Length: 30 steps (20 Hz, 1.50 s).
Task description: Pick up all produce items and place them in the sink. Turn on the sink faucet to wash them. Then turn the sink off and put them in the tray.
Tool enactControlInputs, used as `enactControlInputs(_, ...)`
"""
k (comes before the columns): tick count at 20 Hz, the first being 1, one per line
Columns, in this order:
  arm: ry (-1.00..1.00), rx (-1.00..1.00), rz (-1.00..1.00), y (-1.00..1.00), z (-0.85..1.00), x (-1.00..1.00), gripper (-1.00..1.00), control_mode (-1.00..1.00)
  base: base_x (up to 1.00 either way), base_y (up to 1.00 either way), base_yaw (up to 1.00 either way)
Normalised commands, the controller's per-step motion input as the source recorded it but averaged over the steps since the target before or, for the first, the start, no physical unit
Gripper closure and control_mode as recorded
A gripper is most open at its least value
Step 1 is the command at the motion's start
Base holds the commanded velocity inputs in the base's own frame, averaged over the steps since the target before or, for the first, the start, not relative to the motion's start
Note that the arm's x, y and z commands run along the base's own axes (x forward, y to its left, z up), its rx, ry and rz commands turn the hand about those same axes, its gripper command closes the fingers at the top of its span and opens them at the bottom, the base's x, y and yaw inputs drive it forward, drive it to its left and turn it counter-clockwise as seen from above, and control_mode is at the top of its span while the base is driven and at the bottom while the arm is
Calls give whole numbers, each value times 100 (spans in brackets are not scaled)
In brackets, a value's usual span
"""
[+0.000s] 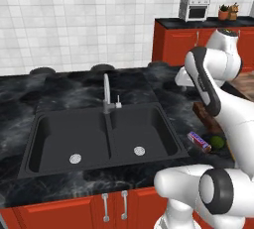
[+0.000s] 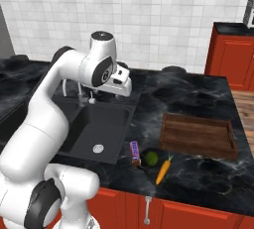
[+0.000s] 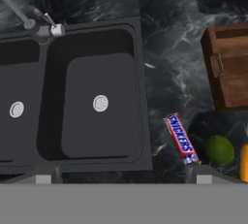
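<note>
Below my gripper (image 3: 123, 179), whose fingers stand fully apart and hold nothing, lies the black sink (image 3: 140, 97). Right of it on the counter (image 2: 198, 94), the wrapped packet (image 2: 135, 153), lime (image 2: 152, 158) and carrot (image 2: 163, 171) sit in a row before the wooden tray (image 2: 198, 135). Behind the basins' divider rises the faucet (image 1: 106, 91).

White arm bent high, end effector (image 2: 130, 90) fully open, pointing down
</note>
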Motion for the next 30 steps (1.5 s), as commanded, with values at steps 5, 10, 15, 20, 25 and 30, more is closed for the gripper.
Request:
enactControlInputs(5, 5, 1, -14, -60, -47, 0, -100, -100, 0, 0, 0)
enactControlInputs(10, 8, 0, -17, -63, -52, -2, -100, -100, 0, 0, 0)
enactControlInputs(15, 3, -3, -23, -55, -48, -25, -100, -100, 0, 0, 0)
enactControlInputs(20, 2, -4, -25, -57, -56, -33, -100, -100, 0, 0, 0)
enactControlInputs(25, 5, -2, -19, -51, -50, -27, -100, -100, 0, 0, 0)
enactControlInputs(30, 1, -5, -6, -28, -53, -19, -100, -100, 0, 0, 0)
